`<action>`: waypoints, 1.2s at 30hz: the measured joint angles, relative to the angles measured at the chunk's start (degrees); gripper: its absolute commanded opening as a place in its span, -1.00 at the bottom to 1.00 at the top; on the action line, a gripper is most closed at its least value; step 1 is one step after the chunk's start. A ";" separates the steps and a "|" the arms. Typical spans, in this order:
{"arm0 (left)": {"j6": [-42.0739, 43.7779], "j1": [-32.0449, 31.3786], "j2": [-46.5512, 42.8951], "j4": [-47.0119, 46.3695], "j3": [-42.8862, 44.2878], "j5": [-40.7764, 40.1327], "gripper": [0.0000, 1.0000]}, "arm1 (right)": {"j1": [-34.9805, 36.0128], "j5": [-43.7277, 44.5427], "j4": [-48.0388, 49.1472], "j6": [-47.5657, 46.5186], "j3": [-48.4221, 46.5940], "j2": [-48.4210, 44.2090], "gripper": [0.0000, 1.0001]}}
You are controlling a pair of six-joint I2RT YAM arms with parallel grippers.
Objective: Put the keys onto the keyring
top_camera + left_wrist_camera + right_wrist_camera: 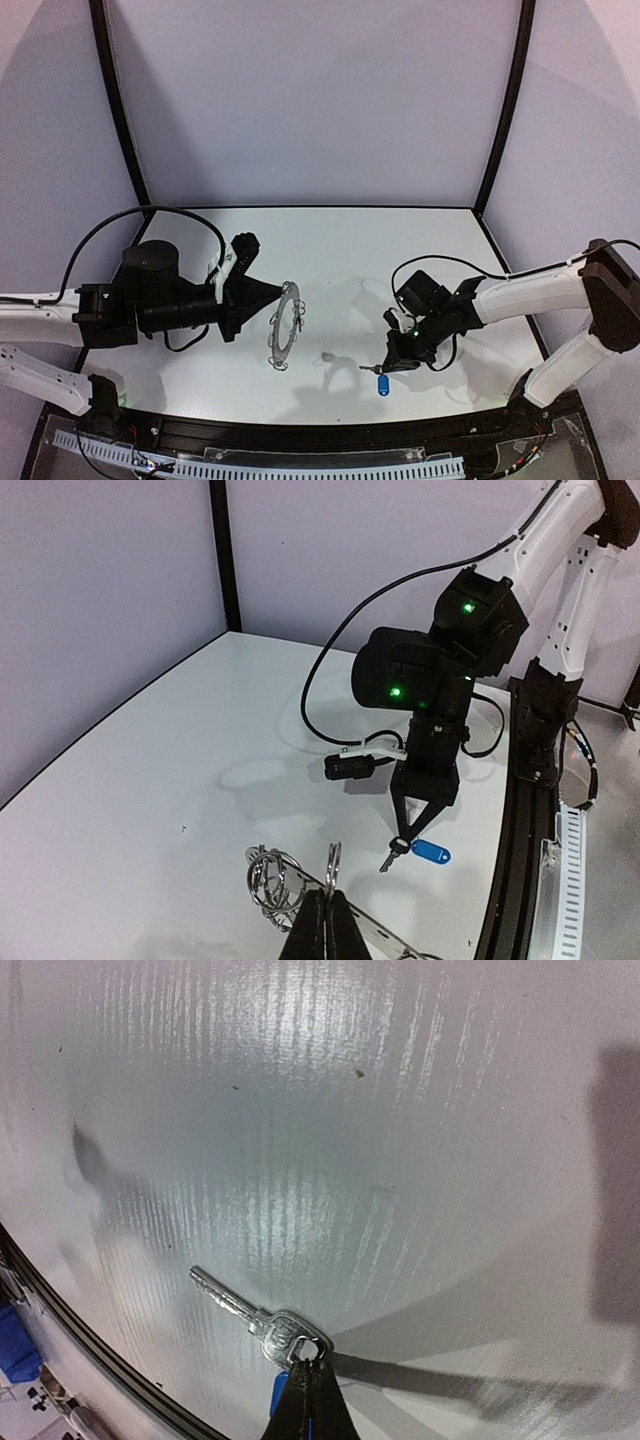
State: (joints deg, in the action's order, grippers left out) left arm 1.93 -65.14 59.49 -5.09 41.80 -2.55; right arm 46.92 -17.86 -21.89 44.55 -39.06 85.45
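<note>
The right gripper (pixel 308 1372) has its jaws fully closed on the very edge of the silver key (pixel 262 1322)'s head, near the tabletop (pixel 400 250)'s front edge, right of centre. Its blue tag (pixel 430 853) lies just beside it. The left gripper (pixel 322 902), jaws pressed together, clamps the keyring (pixel 286 325) on edge, left of centre, with wire loops (pixel 268 878) hanging off it.

Risk 1: so thin a pinch could let the key pivot or slip out when lifted. Risk 2: the trailing tag could twist the key off line for a loop.

A small dark shadow lies between the 2 grippers.
</note>
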 measured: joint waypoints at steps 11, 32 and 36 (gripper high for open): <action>1.00 0.00 1.02 -0.14 0.00 0.67 -0.98 | 0.04 4.05 -8.30 -13.39 -4.35 -12.61 -1.00; 23.85 0.02 8.24 3.27 13.03 19.24 -0.98 | 3.08 -13.71 14.32 -57.82 -1.72 -37.34 -1.00; 26.39 0.04 9.29 6.37 14.96 22.58 -0.98 | 3.40 -20.84 15.58 -62.19 -5.00 -33.80 -1.00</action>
State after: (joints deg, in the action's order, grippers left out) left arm 28.32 -65.10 68.77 1.28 56.76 20.03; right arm 50.32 -38.71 -6.31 -17.64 -44.06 51.65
